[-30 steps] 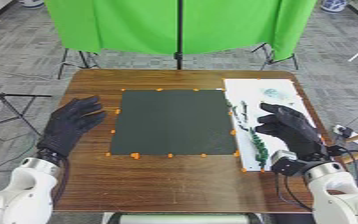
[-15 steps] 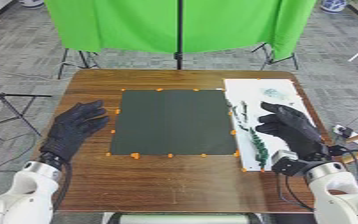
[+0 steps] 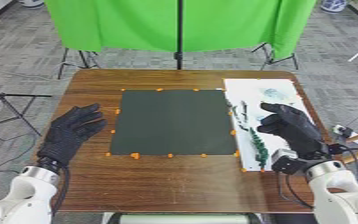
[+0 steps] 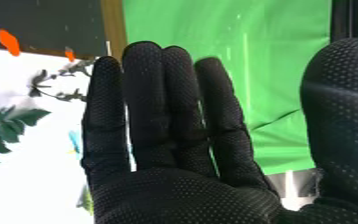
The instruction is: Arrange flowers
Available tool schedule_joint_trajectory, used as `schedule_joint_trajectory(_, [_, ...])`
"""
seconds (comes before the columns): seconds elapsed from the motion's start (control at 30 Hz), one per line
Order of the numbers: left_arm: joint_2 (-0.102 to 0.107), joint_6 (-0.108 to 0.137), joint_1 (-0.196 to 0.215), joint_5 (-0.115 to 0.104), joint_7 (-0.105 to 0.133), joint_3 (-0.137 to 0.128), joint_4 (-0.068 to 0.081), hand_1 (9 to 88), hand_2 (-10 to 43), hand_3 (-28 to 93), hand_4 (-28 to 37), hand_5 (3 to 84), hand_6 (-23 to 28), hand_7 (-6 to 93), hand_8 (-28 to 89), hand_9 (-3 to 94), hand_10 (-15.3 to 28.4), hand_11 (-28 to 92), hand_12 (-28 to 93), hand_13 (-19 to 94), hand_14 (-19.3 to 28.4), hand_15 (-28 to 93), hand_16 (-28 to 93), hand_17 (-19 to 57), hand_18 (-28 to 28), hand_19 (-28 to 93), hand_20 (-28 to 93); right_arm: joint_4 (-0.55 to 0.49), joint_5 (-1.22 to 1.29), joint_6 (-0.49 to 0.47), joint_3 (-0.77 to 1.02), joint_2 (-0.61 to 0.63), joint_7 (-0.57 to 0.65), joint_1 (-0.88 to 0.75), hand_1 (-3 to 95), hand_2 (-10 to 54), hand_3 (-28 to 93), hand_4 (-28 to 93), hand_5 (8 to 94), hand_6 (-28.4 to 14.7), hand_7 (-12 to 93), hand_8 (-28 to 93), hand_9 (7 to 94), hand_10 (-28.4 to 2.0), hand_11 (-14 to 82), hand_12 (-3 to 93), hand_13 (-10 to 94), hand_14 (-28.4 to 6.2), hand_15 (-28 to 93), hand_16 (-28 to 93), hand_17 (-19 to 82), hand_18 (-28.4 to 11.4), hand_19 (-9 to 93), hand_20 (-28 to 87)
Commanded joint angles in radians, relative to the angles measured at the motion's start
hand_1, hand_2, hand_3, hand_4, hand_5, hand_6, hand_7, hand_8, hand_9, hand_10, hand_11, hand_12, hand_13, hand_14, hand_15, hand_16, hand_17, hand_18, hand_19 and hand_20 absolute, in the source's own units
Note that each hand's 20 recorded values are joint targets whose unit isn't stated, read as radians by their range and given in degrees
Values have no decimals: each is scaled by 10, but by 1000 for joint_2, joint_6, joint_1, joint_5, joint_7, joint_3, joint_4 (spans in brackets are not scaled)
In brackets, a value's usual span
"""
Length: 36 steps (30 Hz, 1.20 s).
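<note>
1. Lying just left of the fingers of the right hand (image 3: 289, 129), the leafy green sprig (image 3: 260, 152) is running roughly fore-and-aft on the white sheet (image 3: 246, 87).
2. Right hand is sitting nearer the sprig, its fingers extending straight, grasping nothing.
3. Left hand (image 3: 67, 132) is hanging well apart, fingers relaxed, empty.

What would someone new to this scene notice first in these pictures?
Probably the bright green cloth, hanging behind the table. Next, the big dark square mat edged with orange bits in the table's middle. Then the black-gloved right robot hand above the white sheet, where leafy green stems lie.
</note>
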Motion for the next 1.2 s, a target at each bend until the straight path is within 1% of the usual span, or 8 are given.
schedule_joint_trajectory(0.03, [-27, 17, 48, 11, -5, -32, -22, 263, 53, 725, -283, 412, 73, 241, -115, 348, 159, 329, 145, 273, 188, 494, -76, -60, 236, 620, -46, -51, -348, 97, 38, 136, 38, -30, 404, -95, 616, -283, 613, -12, 459, -226, 652, -130, 570, 279, 614, -116, 737, 223, 270, -182, 762, 286])
schedule_joint_trajectory(0.17, [-10, 50, 63, 8, 7, -59, -33, 263, 53, 724, -283, 412, 73, 241, -115, 349, 159, 329, 144, 274, 188, 494, -75, -60, 236, 620, -46, -54, -542, 66, 44, 217, 107, -15, 392, -95, 638, -283, 658, -5, 491, -221, 701, -124, 590, 304, 647, -120, 755, 263, 294, -188, 799, 286])
schedule_joint_trajectory(0.33, [-16, 5, 43, 6, 9, -44, -21, 263, 53, 724, -283, 413, 73, 243, -115, 350, 159, 330, 145, 274, 188, 495, -74, -60, 236, 621, -46, -114, -764, -98, 144, 240, 200, -139, 208, -95, 674, -283, 726, -15, 501, -198, 751, -129, 601, 329, 682, -137, 773, 307, 308, -216, 839, 301])
schedule_joint_trajectory(0.43, [-12, 45, 63, 6, 18, -48, -30, 263, 53, 723, -283, 413, 73, 242, -116, 350, 158, 331, 144, 275, 187, 495, -75, -60, 236, 621, -45, -101, -835, -213, 74, 275, 312, -91, 166, -95, 669, -283, 774, -13, 497, -190, 790, -129, 600, 332, 713, -138, 775, 320, 323, -224, 855, 303])
schedule_joint_trajectory(0.63, [-3, 52, 65, 3, 26, -57, -33, 261, 53, 725, -283, 414, 73, 243, -115, 351, 159, 332, 144, 275, 187, 495, -75, -60, 237, 623, -44, -48, -888, -319, -44, 314, 385, -20, 153, -95, 603, -283, 851, -7, 487, -188, 857, -118, 597, 349, 765, -138, 781, 332, 339, -224, 865, 281])
schedule_joint_trajectory(0.83, [2, 36, 43, 0, 19, -36, -22, 261, 53, 725, -283, 414, 73, 243, -115, 353, 159, 333, 145, 276, 187, 496, -74, -60, 237, 623, -42, -23, -940, -332, -107, 337, 417, -1, 143, -94, 585, -283, 840, -7, 485, -182, 854, -119, 591, 362, 764, -134, 780, 339, 337, -220, 871, 255])
schedule_joint_trajectory(1.07, [16, 46, 56, 3, 17, -45, -27, 261, 53, 724, -283, 414, 72, 244, -115, 352, 159, 332, 144, 276, 187, 497, -74, -61, 237, 623, -41, 9, -957, -327, -145, 366, 432, 46, 119, -85, 607, -283, 822, -11, 477, -178, 838, -124, 587, 364, 751, -133, 777, 339, 327, -219, 867, 245])
schedule_joint_trajectory(1.2, [11, 35, 66, 3, 8, -51, -30, 261, 53, 726, -283, 414, 73, 243, -116, 353, 160, 332, 145, 276, 187, 497, -74, -61, 237, 623, -40, 55, -964, -383, -203, 405, 433, 93, 115, -84, 630, -283, 814, -11, 473, -177, 834, -125, 585, 365, 747, -132, 777, 338, 322, -218, 864, 243])
